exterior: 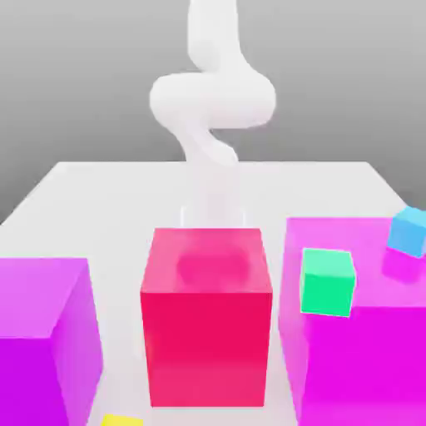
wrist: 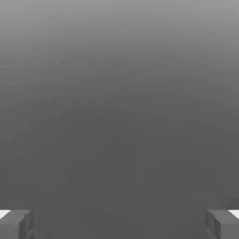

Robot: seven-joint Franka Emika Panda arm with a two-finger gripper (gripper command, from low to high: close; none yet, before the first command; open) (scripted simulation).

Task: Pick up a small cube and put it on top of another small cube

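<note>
As the exterior view shows it, my white arm (exterior: 213,96) rises behind the blocks, bends across itself in the middle and runs out through the upper border. Around its foot spreads a pale tabletop (exterior: 108,200), with a plain grey backdrop (exterior: 316,83) beyond. Nearest the middle stands a big red block (exterior: 207,333), upright, its top glossy. Toward the exterior view's left is a big purple block (exterior: 33,333), cut off by the border; toward the exterior view's right is a big magenta block (exterior: 362,358), also cut off. A small green cube (exterior: 327,281) appears across the magenta block's front upper edge, and I cannot tell whether the two touch. Farther to the exterior view's right, a small blue cube (exterior: 408,231) sits tilted against the magenta top's outline, contact again unclear. Low down, a yellow piece (exterior: 122,421) peeks in. Where the small turquoise cube is, I cannot tell.

In the hand view, my gripper (wrist: 119,224) is released: its two grey fingers (wrist: 16,225) stand wide apart, with nothing clasped between them. Behind them is smooth grey, paler along one border.
</note>
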